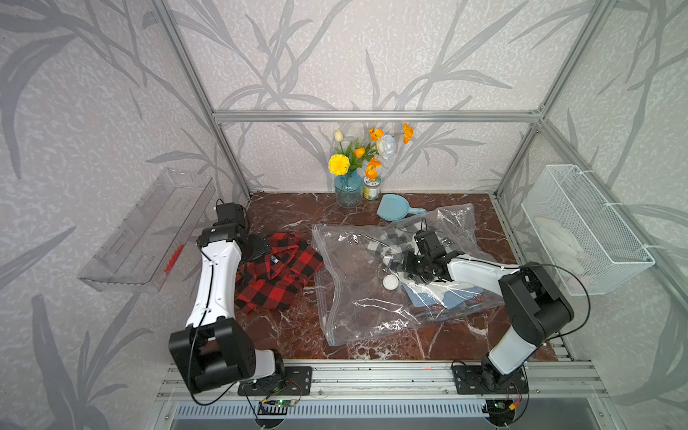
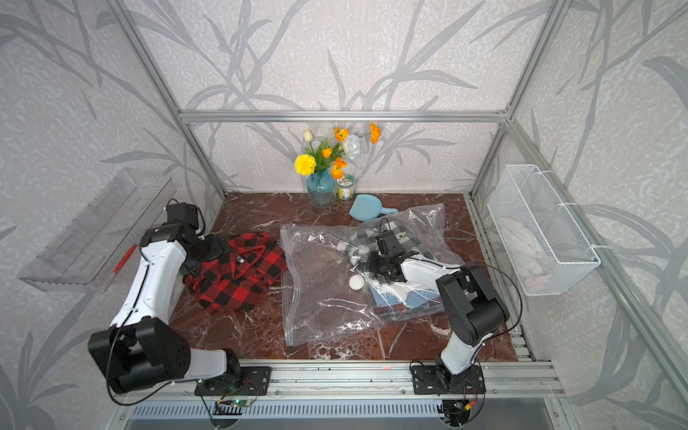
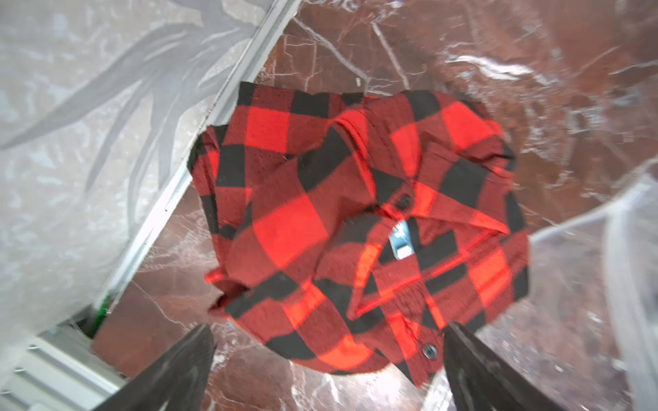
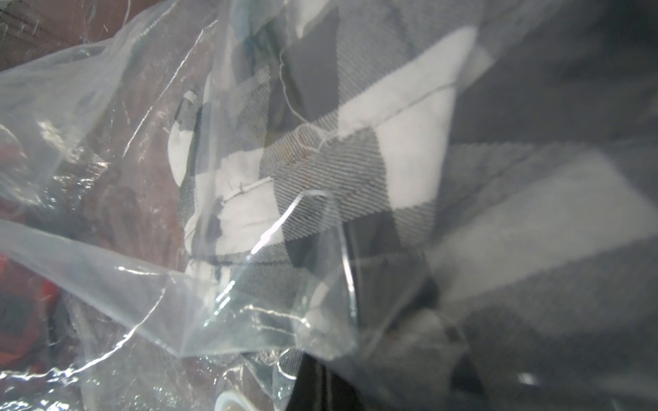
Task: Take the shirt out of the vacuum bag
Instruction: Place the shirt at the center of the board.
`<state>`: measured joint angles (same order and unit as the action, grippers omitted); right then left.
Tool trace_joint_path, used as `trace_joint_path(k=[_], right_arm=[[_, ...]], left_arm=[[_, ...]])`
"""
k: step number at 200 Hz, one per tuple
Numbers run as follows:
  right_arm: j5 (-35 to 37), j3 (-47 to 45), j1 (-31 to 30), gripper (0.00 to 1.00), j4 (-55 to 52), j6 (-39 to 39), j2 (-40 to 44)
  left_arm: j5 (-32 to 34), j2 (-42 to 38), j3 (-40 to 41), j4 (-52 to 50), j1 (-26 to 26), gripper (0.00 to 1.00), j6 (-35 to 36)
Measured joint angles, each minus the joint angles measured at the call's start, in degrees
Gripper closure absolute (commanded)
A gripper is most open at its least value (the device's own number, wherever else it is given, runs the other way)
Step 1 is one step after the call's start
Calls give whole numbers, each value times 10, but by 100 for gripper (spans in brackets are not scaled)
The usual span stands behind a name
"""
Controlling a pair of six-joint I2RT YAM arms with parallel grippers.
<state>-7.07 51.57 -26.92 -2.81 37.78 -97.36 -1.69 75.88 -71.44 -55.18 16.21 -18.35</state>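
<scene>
Lab test cell, aluminium frame (image 1: 372, 116), wallpapered panels (image 1: 93, 93)

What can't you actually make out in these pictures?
- What the right gripper pinches: crinkled vacuum bag plastic blurs the right wrist view, and it is too small in both top views.
- Blue fabric: mostly under the right arm in both top views.
- Wire basket contents: pale shapes behind mesh, top views.
- Can label: too small, top views.
</scene>
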Motion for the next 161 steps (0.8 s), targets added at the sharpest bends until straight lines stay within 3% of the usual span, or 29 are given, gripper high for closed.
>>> trace_joint_path(k=[29,67,119,161], right_arm=[[-15,-2,4,100,8,0,-2],[-37,-2,7,100,21,-1,-11],[-50,-3,11,100,26,-14,-14],[-61,-4,15,100,30,-19,-15]], left_arm=[[-89,-59,88,21,1,0,-43],[-159,-64,179,75,1,0,-123],[-156,-51,246,213,3,4,-234],[-115,-30,281,304,3,12,-298]])
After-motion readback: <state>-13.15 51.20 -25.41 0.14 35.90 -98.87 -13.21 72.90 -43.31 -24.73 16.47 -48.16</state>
